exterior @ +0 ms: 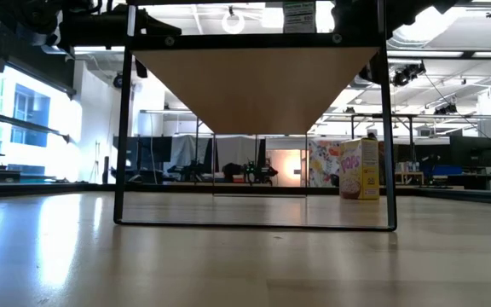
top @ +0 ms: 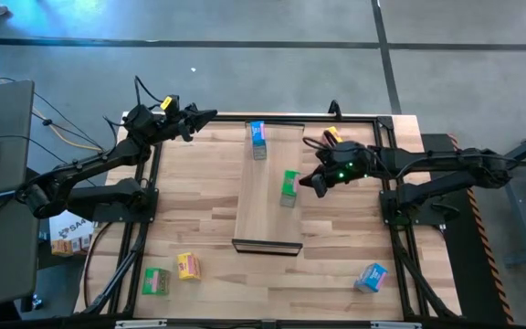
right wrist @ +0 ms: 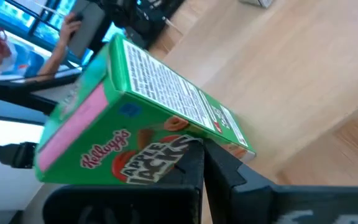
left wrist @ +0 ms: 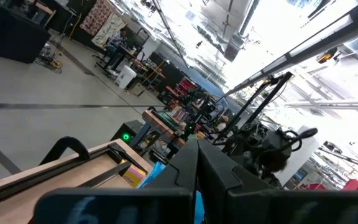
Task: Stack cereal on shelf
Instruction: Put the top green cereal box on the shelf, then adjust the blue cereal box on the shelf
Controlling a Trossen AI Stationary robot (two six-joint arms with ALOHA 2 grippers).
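The shelf (top: 268,206) is a pale plank raised over the middle of the table. A blue cereal box (top: 258,139) stands at its far end. A green cereal box (top: 289,186) stands at its right edge and fills the right wrist view (right wrist: 148,118). My right gripper (top: 316,183) is shut, with its tips right at this box. My left gripper (top: 206,116) is shut and held high over the table's far left, touching nothing. On the tabletop near the front lie a green box (top: 156,281), a yellow box (top: 188,266) and a blue box (top: 371,276). My right gripper meets the green box with its shut fingertips (right wrist: 194,155) on the printed front face (right wrist: 160,163), near the box's lower end. The fingers come slanting down from the table's right. The box rests on the shelf; nothing is pinched between the fingers.
A black frame rail (top: 386,160) runs along the table's right side, with another rail (top: 149,183) on the left. The low view looks under the shelf (exterior: 254,85), past its thin black legs (exterior: 119,136), to a yellow box (exterior: 361,168) standing beyond.
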